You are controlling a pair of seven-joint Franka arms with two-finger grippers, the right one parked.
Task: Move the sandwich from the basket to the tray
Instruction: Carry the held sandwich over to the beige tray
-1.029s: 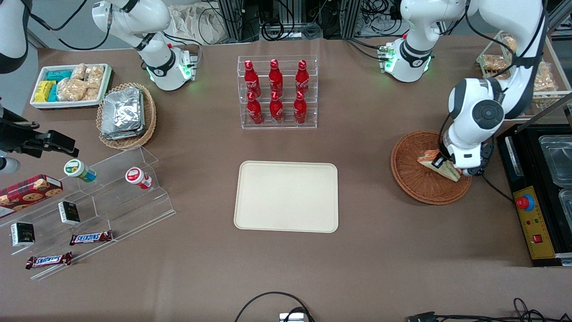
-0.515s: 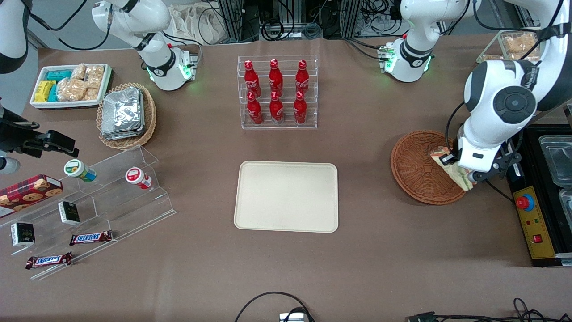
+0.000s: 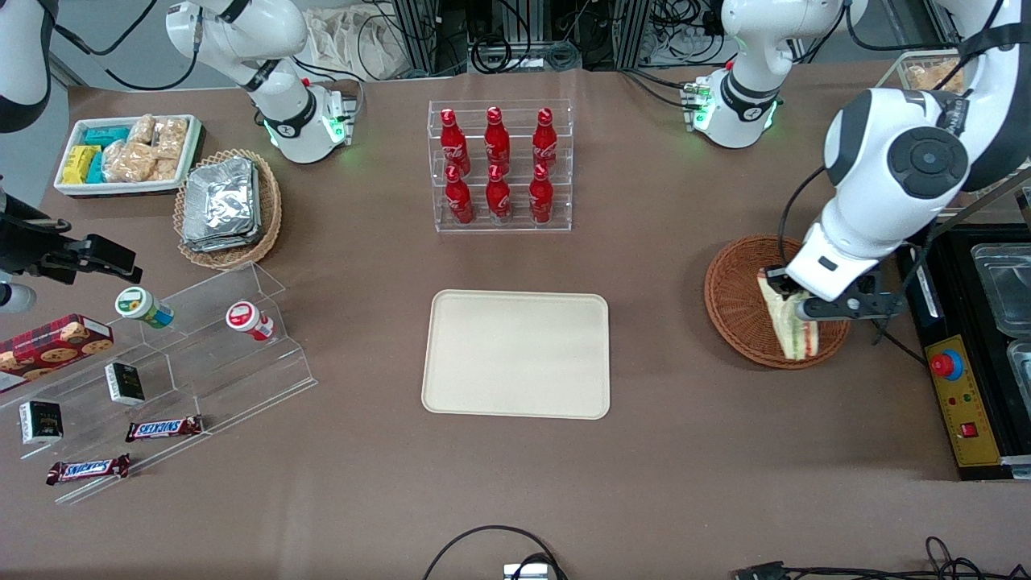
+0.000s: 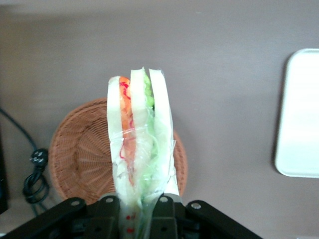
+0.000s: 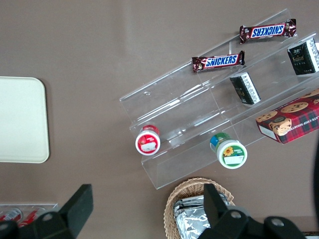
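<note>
Front view, right of frame: gripper (image 3: 793, 302) clamps the sandwich (image 3: 788, 322), lifted above the basket (image 3: 737, 302); tray (image 3: 516, 354) at centre

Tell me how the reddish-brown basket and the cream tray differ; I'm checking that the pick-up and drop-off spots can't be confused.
The basket is round, woven reddish-brown wicker; the tray is rectangular, smooth and cream. The basket lies toward the working arm's end, below the gripper, shut on the sandwich; the tray lies mid-table with nothing on it. Both are shallow and open.
</note>
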